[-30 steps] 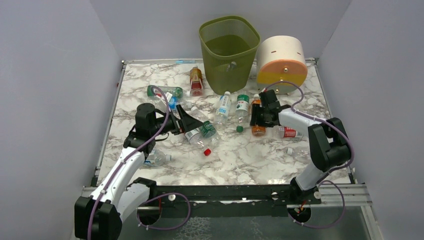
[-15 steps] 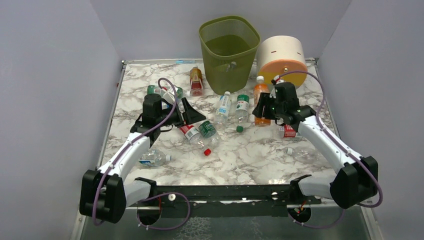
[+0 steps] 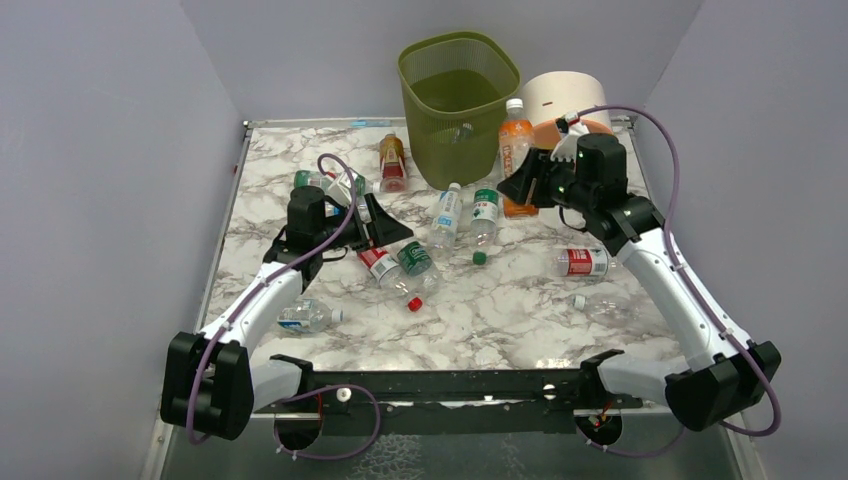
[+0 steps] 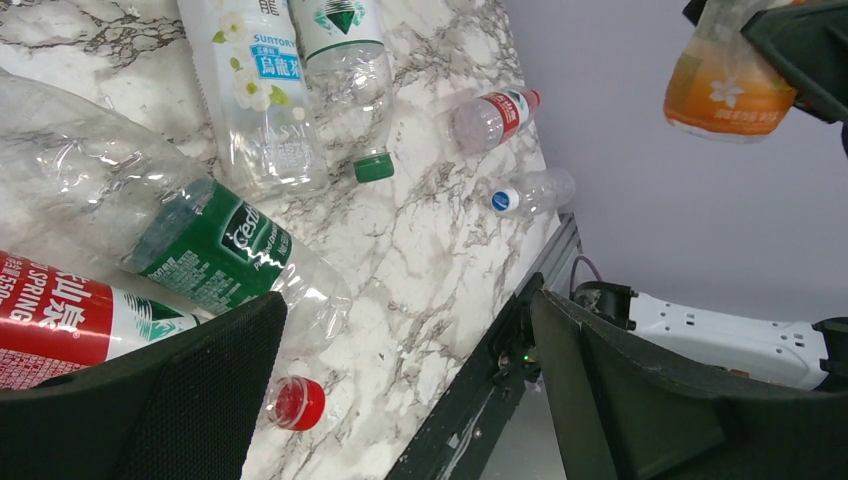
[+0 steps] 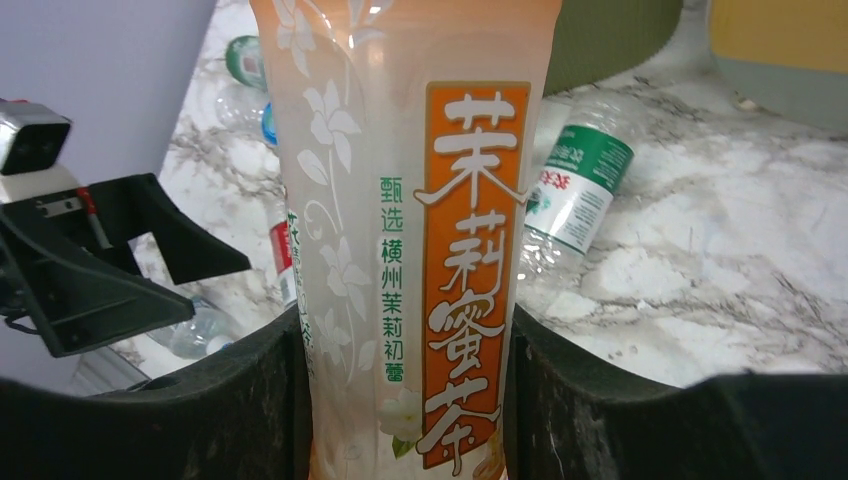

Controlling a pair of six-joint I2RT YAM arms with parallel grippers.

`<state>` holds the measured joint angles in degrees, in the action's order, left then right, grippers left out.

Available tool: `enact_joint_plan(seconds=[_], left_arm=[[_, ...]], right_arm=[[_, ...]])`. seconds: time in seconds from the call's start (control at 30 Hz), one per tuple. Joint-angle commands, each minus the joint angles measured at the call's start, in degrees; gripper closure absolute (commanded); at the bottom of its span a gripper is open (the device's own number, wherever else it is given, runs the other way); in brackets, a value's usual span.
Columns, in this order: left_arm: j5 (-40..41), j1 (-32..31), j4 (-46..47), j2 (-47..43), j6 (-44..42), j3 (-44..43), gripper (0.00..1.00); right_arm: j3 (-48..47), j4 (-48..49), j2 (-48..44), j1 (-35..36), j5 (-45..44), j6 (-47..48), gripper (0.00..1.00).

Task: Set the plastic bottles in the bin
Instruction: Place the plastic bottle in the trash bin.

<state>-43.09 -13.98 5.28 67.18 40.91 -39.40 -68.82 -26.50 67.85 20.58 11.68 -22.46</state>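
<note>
On the left, our left gripper (image 3: 385,228) hangs low over the marble table (image 3: 500,320) with its jaws spread wide and nothing between them. Just under it lie a red-labelled bottle (image 3: 378,263) and a green-labelled bottle (image 4: 215,250), side by side. We judge this arm can wait where it is, since it is well apart from the carry.

In the middle at the back stands the bin (image 3: 470,140), with 2 more bottles lying at its foot.

To its right, our right gripper (image 3: 527,182) is clamped on the lower half of the orange tea bottle (image 5: 420,200). The bottle is upright, off the table and just beside the bin's right wall, not yet over the opening.

To do this step well, we should:
1. Raise the bottle until its base looks clear of the rim.
2. Move it left over the middle of the opening.
3. Only then open the jaws.

Going across too low risks knocking the mesh wall and tipping the bin. The cream drum (image 3: 565,95) sits close behind the wrist, so we should avoid swinging back.
</note>
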Motion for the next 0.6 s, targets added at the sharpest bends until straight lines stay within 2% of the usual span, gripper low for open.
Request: enact_joint_plan(seconds=[0.0,0.57], left_arm=[[-0.90,-0.26,2.05,-1.22,0.22,-1.32,0.01],[-0.33,-0.46,1.44,-6.26,1.50,1.84,0.01]], right_arm=[[-4.98,3.94,2.99,0.26,5.10,-0.46,0.47],[-28.63,19.04,25.31,0.31,6.29,-1.68,0.46]])
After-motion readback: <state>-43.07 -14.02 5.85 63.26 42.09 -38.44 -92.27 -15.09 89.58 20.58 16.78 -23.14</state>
